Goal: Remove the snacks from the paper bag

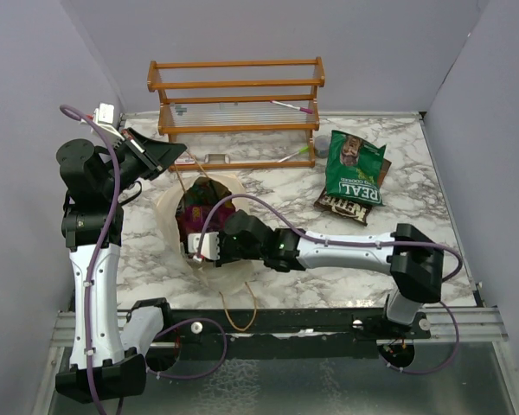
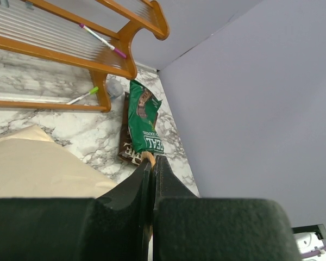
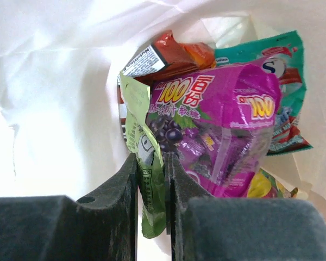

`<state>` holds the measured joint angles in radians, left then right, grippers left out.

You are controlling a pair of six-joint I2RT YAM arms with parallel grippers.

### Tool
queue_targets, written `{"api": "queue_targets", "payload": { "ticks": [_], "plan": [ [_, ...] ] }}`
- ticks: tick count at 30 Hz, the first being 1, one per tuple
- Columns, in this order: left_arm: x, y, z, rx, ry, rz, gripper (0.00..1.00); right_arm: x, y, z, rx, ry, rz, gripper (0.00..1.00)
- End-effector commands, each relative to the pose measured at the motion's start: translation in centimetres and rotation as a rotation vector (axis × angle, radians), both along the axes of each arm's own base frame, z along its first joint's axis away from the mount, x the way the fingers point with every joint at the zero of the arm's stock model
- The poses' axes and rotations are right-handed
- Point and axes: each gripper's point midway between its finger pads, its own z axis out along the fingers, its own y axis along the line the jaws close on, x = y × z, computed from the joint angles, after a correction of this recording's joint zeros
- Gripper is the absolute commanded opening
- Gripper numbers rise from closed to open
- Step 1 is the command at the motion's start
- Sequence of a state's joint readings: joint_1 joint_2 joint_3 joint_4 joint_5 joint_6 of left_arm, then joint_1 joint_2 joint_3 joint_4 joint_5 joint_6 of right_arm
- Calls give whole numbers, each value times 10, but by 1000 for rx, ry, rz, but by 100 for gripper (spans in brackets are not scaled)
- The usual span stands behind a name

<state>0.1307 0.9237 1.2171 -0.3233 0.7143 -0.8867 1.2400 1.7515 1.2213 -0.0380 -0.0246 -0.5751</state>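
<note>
Tabletop [image 1: 432, 259] of white marble pattern carries the whole job, with a wooden rack [image 1: 238, 108] at its far edge that plays no part. Left of centre stands the paper bag [image 1: 166, 212], mouth up and open. The left gripper [image 2: 152, 160] is at the bag's far-left side, its jaws pressed together on a tan cord handle [image 2: 148, 157], which seems to steady the bag. The right gripper [image 3: 151, 157] reaches down into the mouth from the near right, and its jaws are clamped on the lower edge of a light green packet [image 3: 133, 117]. Two snacks already lie outside, far right on the table and well apart from the bag: a green packet [image 1: 356, 169] with white lettering, resting partly on top of a brown packet [image 1: 339, 206]. Inside the bag at least four more are visible: a purple packet [image 3: 217, 125] just right of the gripped one, an orange-red packet [image 3: 176, 54] behind it, a teal packet [image 3: 285, 81] at the right wall, and the light green one itself. By this count the task is perhaps a third done; the third packet is gripped but not yet lifted clear, and the rest wait their turn.
</note>
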Motion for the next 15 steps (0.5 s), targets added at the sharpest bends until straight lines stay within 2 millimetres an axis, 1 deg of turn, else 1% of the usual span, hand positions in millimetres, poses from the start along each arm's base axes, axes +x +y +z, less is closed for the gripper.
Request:
{"api": "queue_targets", "payload": {
  "ticks": [1,3,7,10,11,12,13,14,15],
  "plan": [
    [-2,1,7,20,-41,3,0,-17,-6,35,94,63,26,2],
    [-3,0,6,22,-40,2,0,-18,-12,49,118,68,16,2],
    [-3,1,5,25,-41,7,0,-19,-30,92,196,45,-20,2],
    [-1,2,2,24,-34,10,0,-22,-47,133,282,12,-31,2],
    [-1,2,1,23,-32,10,0,-25,-54,150,323,4,-28,2],
    [-1,2,0,23,-30,10,0,-28,-60,165,363,0,-24,2],
    [-1,2,0,23,-29,9,0,-33,-69,186,415,-8,-13,2],
    [0,2,-1,24,-28,9,0,-39,-77,202,459,-14,2,2],
    [0,2,-2,26,-26,10,0,-44,-83,214,495,-18,21,2]
  ]
}}
